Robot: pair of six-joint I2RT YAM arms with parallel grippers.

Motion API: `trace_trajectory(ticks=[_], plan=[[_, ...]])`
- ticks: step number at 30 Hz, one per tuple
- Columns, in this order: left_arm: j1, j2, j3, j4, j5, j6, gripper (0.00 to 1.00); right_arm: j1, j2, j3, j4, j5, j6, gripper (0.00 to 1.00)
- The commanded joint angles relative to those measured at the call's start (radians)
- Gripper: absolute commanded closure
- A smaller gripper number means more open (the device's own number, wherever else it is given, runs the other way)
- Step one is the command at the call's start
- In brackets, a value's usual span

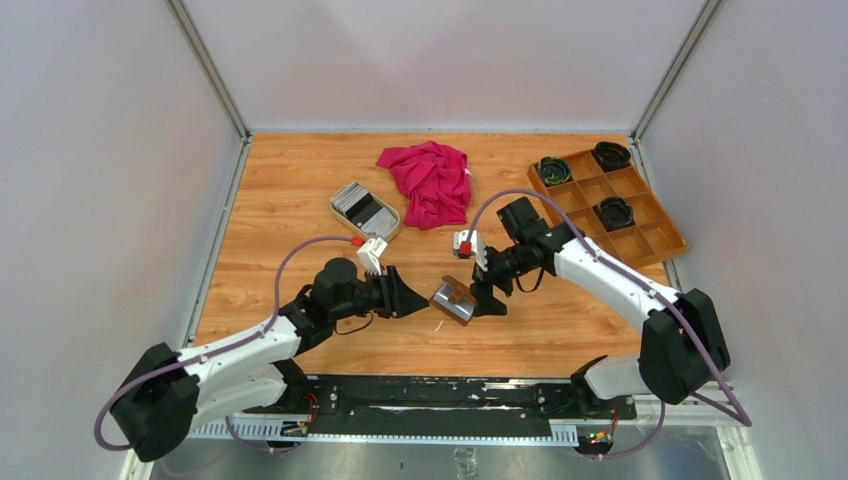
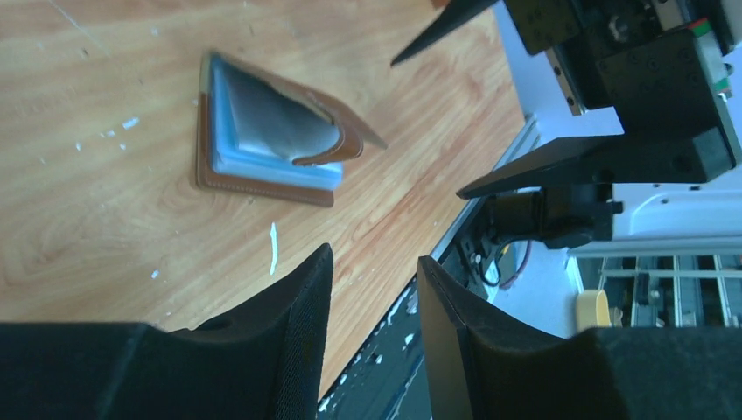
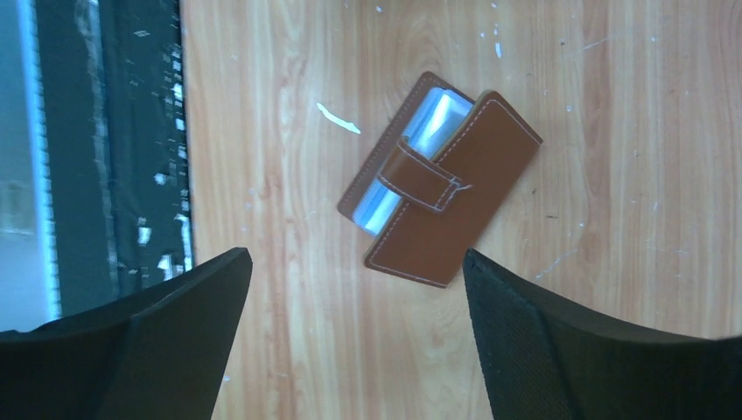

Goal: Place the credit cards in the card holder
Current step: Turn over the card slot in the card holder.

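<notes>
The brown leather card holder (image 1: 455, 298) lies on the table between both grippers, its strap over the front. Pale cards show at its open side (image 3: 411, 153) and under its lifted flap (image 2: 271, 131). More credit cards (image 1: 360, 203) sit in the beige dish (image 1: 388, 228) farther back. My left gripper (image 1: 405, 295) hovers just left of the holder, its fingers (image 2: 306, 297) a narrow gap apart with nothing between them. My right gripper (image 1: 490, 295) stands wide open just right of the holder (image 3: 455, 201), touching nothing.
A crumpled red cloth (image 1: 428, 180) lies at the back centre. A wooden compartment tray (image 1: 640, 240) with black coiled items stands at the back right. The table's front edge and black rail (image 1: 440, 390) run close in front of the holder.
</notes>
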Motion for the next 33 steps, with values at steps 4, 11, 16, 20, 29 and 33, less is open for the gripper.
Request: trace_trajectory(ticks=[4,11,16,20,29,33], plan=[[-0.037,0.112,0.034,0.08,-0.055,0.006,0.57,0.104,0.052,-0.051,0.204,0.269,0.143,0.0],[-0.037,0.12,-0.004,0.122,-0.071,-0.012,0.55,0.147,0.128,-0.05,0.245,0.326,0.212,0.0],[-0.037,0.131,-0.024,0.157,-0.069,-0.026,0.55,0.161,0.156,-0.043,0.253,0.386,0.232,0.05],[-0.037,0.142,-0.033,0.176,-0.064,-0.03,0.55,0.158,0.144,-0.026,0.238,0.419,0.243,0.21],[-0.037,0.171,-0.051,0.219,-0.058,-0.036,0.55,0.079,0.116,-0.011,0.217,0.371,0.265,0.66],[-0.037,0.201,-0.046,0.249,-0.048,-0.038,0.55,0.061,0.127,-0.002,0.218,0.361,0.287,0.79]])
